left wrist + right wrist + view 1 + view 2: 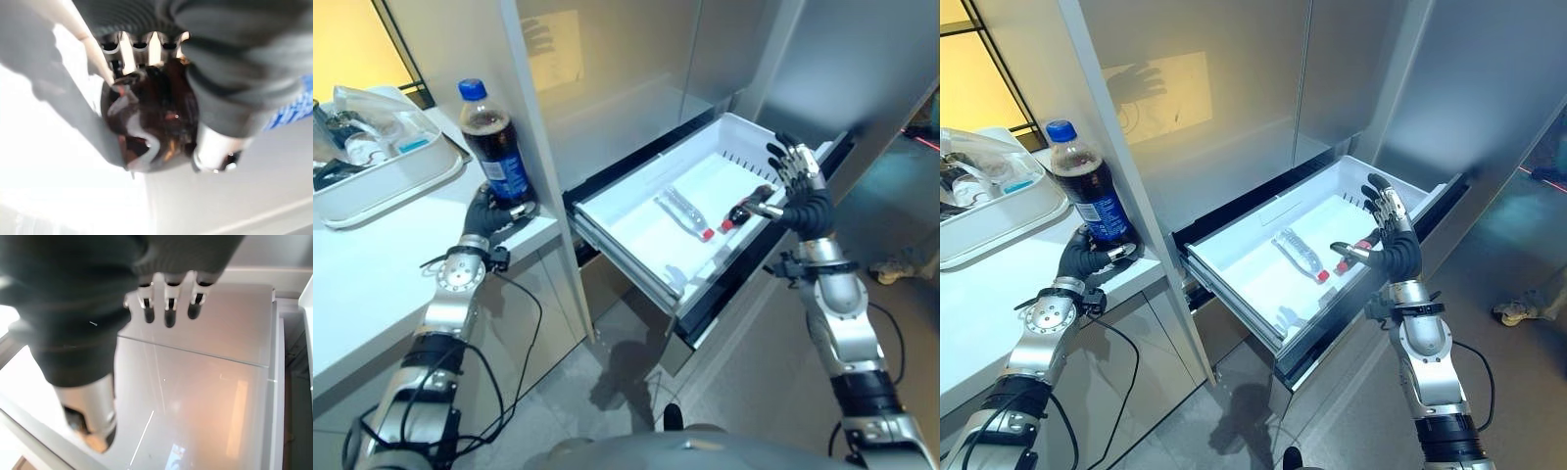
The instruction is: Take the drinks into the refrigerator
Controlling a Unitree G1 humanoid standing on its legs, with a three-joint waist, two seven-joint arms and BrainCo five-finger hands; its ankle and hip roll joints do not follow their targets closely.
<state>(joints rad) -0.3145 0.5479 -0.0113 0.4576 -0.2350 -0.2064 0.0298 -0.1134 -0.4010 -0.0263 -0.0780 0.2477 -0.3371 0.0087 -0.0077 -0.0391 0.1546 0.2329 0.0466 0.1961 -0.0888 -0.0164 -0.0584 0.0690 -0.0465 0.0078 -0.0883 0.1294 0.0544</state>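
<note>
A cola bottle [499,147] with a blue cap and blue label stands upright at the corner of the white counter [372,284]. My left hand [487,217] is shut on its base, and the left wrist view shows the dark bottle bottom [151,117] between the fingers and thumb. The refrigerator's white drawer [617,245] is pulled out. In it lie a clear bottle [685,213] with a red cap and a small dark bottle [742,209] with a red cap. My right hand [798,181] hovers open over the drawer's right rim, its fingers [168,308] straight and holding nothing.
A white tray [382,186] with plastic-wrapped items sits on the counter at the far left. Grey refrigerator panels [636,59] rise behind the drawer. The drawer's dark front [734,284] juts out over the floor between my arms.
</note>
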